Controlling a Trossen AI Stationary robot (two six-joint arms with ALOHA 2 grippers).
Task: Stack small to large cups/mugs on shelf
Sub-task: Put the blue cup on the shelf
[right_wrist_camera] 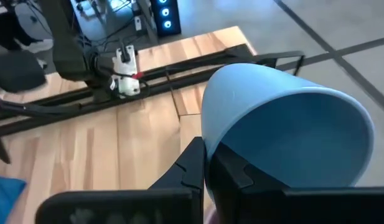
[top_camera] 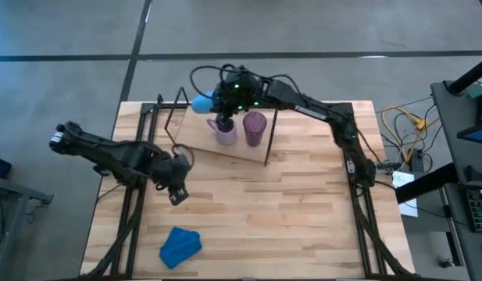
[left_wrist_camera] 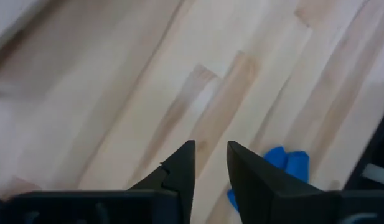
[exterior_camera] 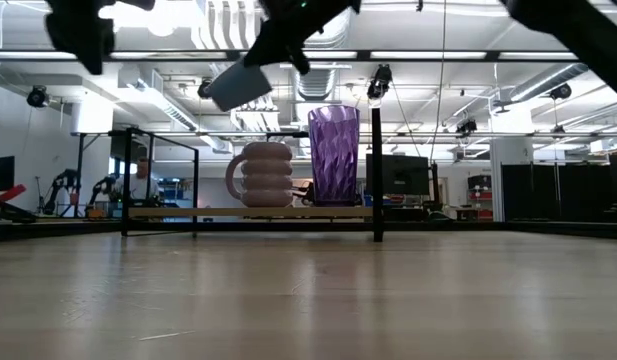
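My right gripper [top_camera: 219, 100] reaches over the far side of the shelf and is shut on the small blue cup [top_camera: 201, 103], which is held tilted in the air [exterior_camera: 240, 85] above the lavender mug. The lavender mug [top_camera: 225, 129] and the purple tumbler [top_camera: 255, 127] stand upright side by side on the light-wood shelf board [top_camera: 225, 148]; both also show in the low view, mug [exterior_camera: 263, 173] and tumbler [exterior_camera: 334, 155]. My left gripper [top_camera: 176, 192] hangs over the bare tabletop at the left, slightly open and empty [left_wrist_camera: 210, 163]. My right gripper pinches the blue cup's wall at its rim [right_wrist_camera: 207, 140], one finger outside the cup [right_wrist_camera: 193, 163] and one inside it [right_wrist_camera: 238, 169]. The cup is lifted clear and tipped on its side, its mouth turned away from upright.
A crumpled blue cloth [top_camera: 180, 246] lies near the table's near-left edge and shows in the left wrist view [left_wrist_camera: 285, 163]. The shelf's thin black rod frame [top_camera: 270, 133] stands around the board. Cables and equipment lie off the table's right side [top_camera: 405, 129].
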